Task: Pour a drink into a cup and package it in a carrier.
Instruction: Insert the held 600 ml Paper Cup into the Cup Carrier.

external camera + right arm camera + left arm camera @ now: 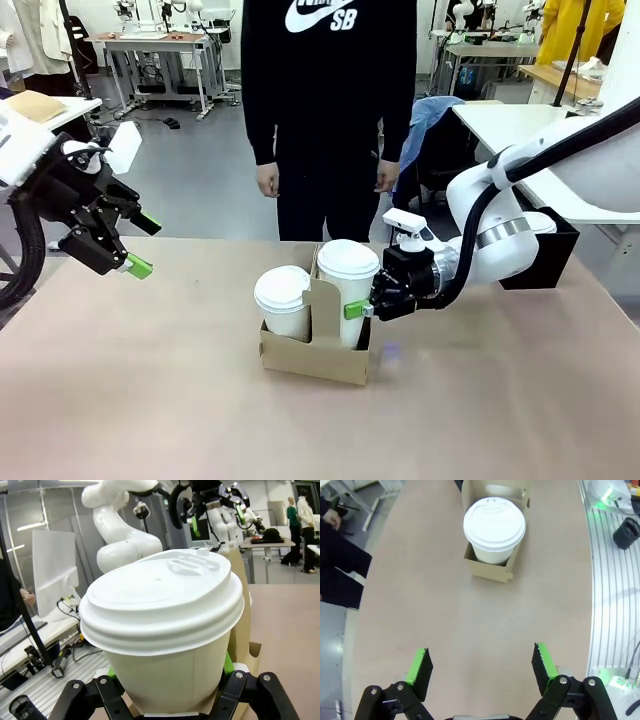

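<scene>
Cup being lowered into the carrier

The right gripper (366, 309) squeezes the white paper cup with a white lid (348, 288), which is being lowered into the right well of the low brown cardboard carrier (314, 356) in the middle of the table, next to another white lidded cup (283, 300). The left gripper (141, 244) hangs wide apart and holds nothing, far left. The paper wall is likely soft and could squash, so a gentle hold low on the side, under the lid, seems best.
</scene>
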